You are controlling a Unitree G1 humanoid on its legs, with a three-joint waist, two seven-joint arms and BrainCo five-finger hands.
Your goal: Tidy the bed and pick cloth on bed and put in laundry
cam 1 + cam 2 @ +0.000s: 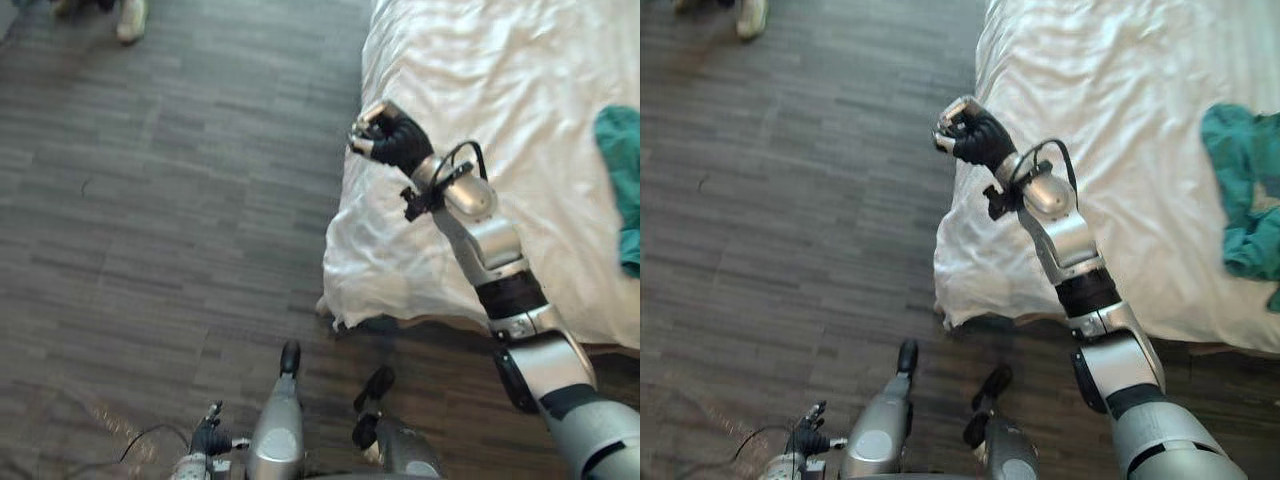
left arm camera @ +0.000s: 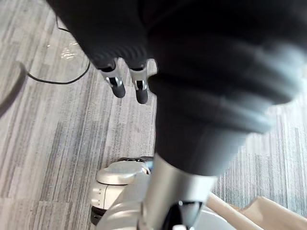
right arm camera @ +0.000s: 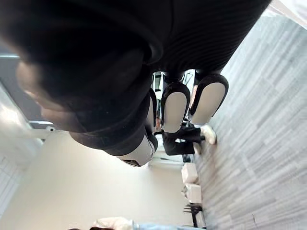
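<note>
The right robot hand is loosely curled over the bed's corner, holding nothing. The green cloth is lying on the bed, well apart from it. The left robot hand is hanging loose and open, down at the robot's side.

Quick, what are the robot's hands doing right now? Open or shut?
Left hand: open, fingers relaxed, holding nothing.
Right hand: partly open, fingers curled, holding nothing, over the edge of the white-sheeted bed.

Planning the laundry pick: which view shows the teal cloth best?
The right eye view: the teal cloth lies mostly in frame on the white bed. The left eye view cuts it at the edge; the wrist views look elsewhere.
</note>
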